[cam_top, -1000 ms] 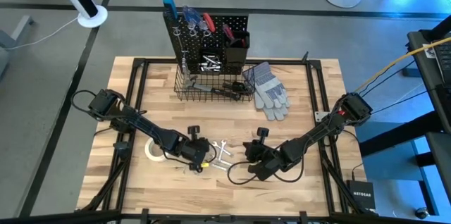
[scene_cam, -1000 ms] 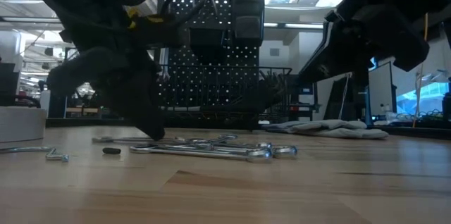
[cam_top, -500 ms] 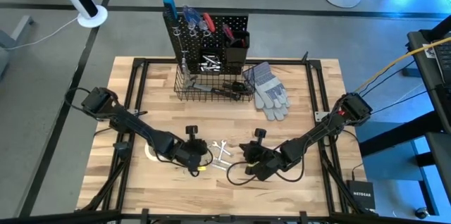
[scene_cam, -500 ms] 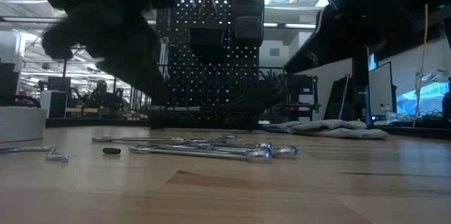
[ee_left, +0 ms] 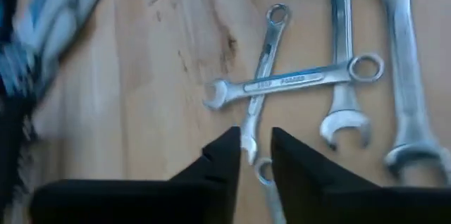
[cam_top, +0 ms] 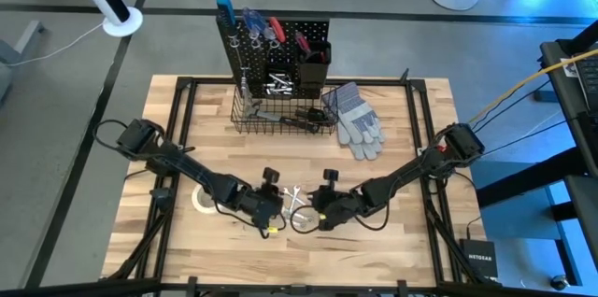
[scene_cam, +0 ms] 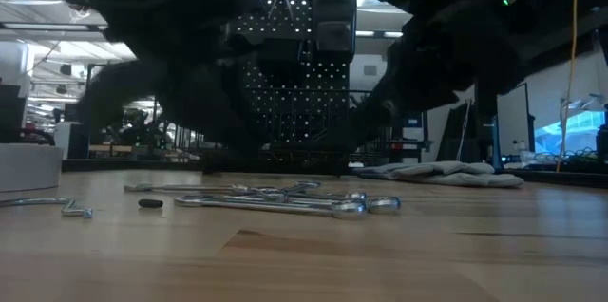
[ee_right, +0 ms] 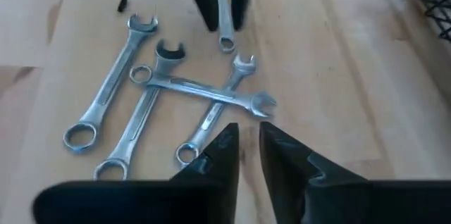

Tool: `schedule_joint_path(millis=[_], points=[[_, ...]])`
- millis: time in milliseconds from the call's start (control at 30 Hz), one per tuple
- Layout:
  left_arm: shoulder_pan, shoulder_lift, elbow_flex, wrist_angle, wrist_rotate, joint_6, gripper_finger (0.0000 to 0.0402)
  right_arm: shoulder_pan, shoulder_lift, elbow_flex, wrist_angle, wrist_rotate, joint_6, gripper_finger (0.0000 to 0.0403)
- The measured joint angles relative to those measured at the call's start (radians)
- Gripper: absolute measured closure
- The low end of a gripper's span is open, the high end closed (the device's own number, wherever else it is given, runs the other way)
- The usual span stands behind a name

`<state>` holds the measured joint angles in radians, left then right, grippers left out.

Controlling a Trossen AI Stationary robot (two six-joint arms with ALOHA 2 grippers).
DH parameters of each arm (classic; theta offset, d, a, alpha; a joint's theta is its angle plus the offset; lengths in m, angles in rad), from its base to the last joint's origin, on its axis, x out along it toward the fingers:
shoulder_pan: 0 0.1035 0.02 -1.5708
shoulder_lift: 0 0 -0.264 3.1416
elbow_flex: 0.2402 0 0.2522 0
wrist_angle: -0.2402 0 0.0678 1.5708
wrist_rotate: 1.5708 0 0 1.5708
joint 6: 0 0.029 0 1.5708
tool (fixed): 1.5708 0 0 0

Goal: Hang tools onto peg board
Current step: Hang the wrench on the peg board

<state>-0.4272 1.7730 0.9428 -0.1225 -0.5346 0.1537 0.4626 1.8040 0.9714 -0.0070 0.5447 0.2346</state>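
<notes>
Several silver wrenches [cam_top: 295, 200] lie crossed on the wooden table between my two grippers. My left gripper [ee_left: 255, 143] hovers over their left side, slightly open. Its fingers stand on either side of one wrench [ee_right: 224, 14], whose ring end [ee_left: 264, 172] shows between them; I cannot tell whether they touch it. My right gripper [ee_right: 248, 136] hovers at the pile's right side with a narrow gap and nothing between its fingers. The ring end of a small wrench [ee_right: 184, 153] lies just beside it. The peg board [cam_top: 277, 43] stands at the far edge.
A black wire basket [cam_top: 280, 112] with tools sits at the peg board's foot, and grey gloves [cam_top: 356, 120] lie to its right. A white tape roll [cam_top: 200, 199] lies left of my left gripper. A bent metal hook [scene_cam: 68, 207] and a small black piece [scene_cam: 149, 203] lie near the pile.
My left gripper has lifted off the table, rolled, and shifted toward the wrenches. My right gripper has moved toward the table's left edge, up to the wrench pile. The wrenches have kept their places.
</notes>
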Motion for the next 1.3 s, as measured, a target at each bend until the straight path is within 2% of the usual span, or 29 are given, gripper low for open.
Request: schedule_joint_path(millis=[100, 233, 300, 400, 567, 633, 767, 867, 933, 1100, 1300], points=[[0.006, 0.01, 0.0, 0.026, 0.0, 0.192, 0.0293, 0.001, 0.0, 0.0, -0.004, -0.01, -0.022, 0.0319], [0.016, 0.011, 0.007, 0.085, 0.001, 0.331, 0.0257, 0.003, -0.009, 0.002, -0.06, -0.064, -0.054, 0.0299], [0.026, 0.012, 0.027, 0.085, 0.01, 0.354, 0.025, 0.003, -0.034, 0.006, -0.145, -0.12, -0.042, 0.0295], [0.044, 0.012, 0.058, 0.057, 0.036, 0.362, 0.0247, 0.003, -0.091, 0.009, -0.23, -0.144, 0.016, 0.0296], [0.078, 0.021, 0.176, -0.11, 0.172, 0.34, 0.0247, 0.01, -0.174, 0.009, -0.286, -0.145, 0.047, 0.0301], [0.091, 0.034, 0.233, -0.208, 0.185, 0.232, 0.0247, 0.021, -0.194, 0.01, -0.284, -0.126, 0.047, 0.0301], [0.118, 0.046, 0.338, -0.324, 0.229, -0.13, 0.0247, 0.056, -0.207, 0.009, -0.318, -0.07, 0.059, 0.0301], [0.114, 0.051, 0.368, -0.331, 0.258, -0.407, 0.0247, 0.081, -0.207, 0.009, -0.37, -0.01, 0.12, 0.0302], [0.101, 0.057, 0.368, -0.332, 0.262, -0.538, 0.0247, 0.084, -0.207, 0.009, -0.405, 0.013, 0.171, 0.0302], [0.07, 0.13, 0.366, -0.336, 0.26, -0.755, 0.0247, 0.087, -0.207, 0.008, -0.475, 0.033, 0.27, 0.0302], [0.072, 0.217, 0.366, -0.344, 0.249, -0.853, 0.0247, 0.087, -0.207, 0.008, -0.473, 0.042, 0.278, 0.0302]])
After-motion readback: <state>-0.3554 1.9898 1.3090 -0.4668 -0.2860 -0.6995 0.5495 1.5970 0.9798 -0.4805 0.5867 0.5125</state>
